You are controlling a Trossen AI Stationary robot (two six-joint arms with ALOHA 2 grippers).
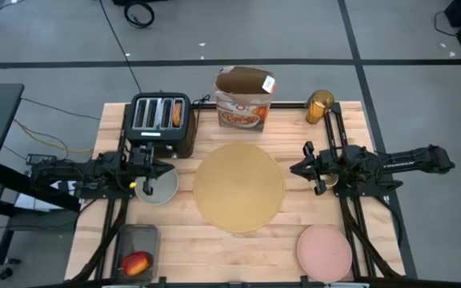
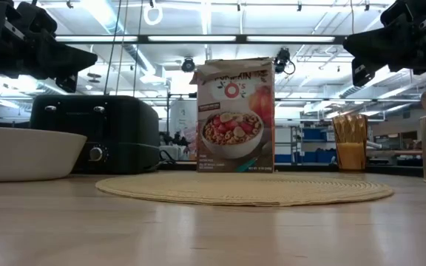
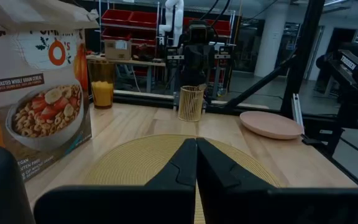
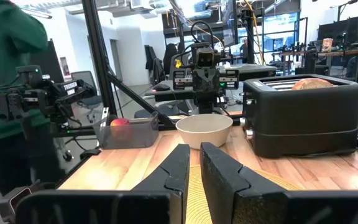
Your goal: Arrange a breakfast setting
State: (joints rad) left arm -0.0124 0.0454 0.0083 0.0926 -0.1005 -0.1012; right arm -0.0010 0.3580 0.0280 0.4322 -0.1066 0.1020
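Observation:
The round tan placemat (image 1: 238, 186) lies at the table's middle. The cream bowl (image 1: 160, 189) stands left of it. The pink plate (image 1: 324, 250) lies near the front right, and the amber glass (image 1: 320, 106) stands at the far right. The red-yellow apple (image 1: 137, 262) lies in a dark tray at the front left. The toasted bread round (image 1: 177, 114) sticks up out of a toaster slot. My left gripper (image 1: 169, 168) is shut and empty, raised over the bowl's far rim. My right gripper (image 1: 294, 170) is slightly open and empty, raised at the placemat's right edge. No spoon shows.
A black toaster (image 1: 162, 122) and a cereal box (image 1: 244, 100) stand along the far edge behind the placemat. A wire holder (image 3: 191, 103) stands on the right, under my right arm. A person in green (image 4: 8, 74) is beyond the table's left side.

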